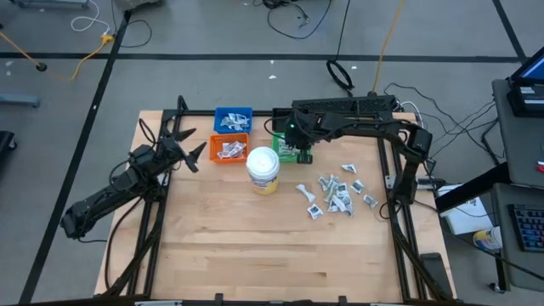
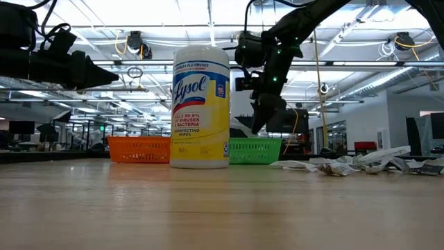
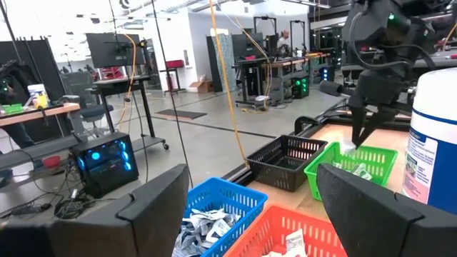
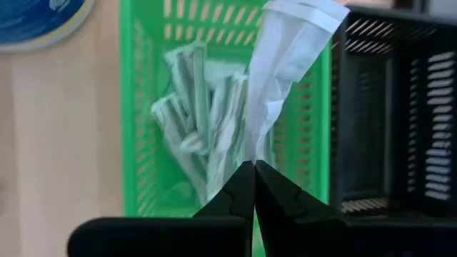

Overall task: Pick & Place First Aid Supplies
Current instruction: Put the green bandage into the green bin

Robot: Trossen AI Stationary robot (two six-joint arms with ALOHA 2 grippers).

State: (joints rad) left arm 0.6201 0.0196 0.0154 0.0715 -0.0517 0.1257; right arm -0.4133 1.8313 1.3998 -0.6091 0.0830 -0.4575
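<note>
While hovering over the green bin (image 4: 221,107) near the table's far edge, pinching a white wrapped strip (image 4: 285,64) in the right gripper (image 4: 253,165) fingers, risking it draping onto the black bin (image 4: 400,114); left gripper (image 1: 192,153) fingers gaping wide.

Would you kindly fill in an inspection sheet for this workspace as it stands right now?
Surface: pale wooden table top, bare across its near half.
Job's things: loose pile of small white-and-grey packets on the table's right side; more packets lie in the blue bin, orange bin and green bin; the black bin looks empty.
Clutter: white-lidded wipes jar with yellow label beside the orange bin.
Grippers: right gripper pinches a long white wrapped strip above the green bin; left gripper waits open near the orange bin.
Cables: yellow and black cables on the floor behind the table.
Surroundings: desks and a lit computer beyond the table.
</note>
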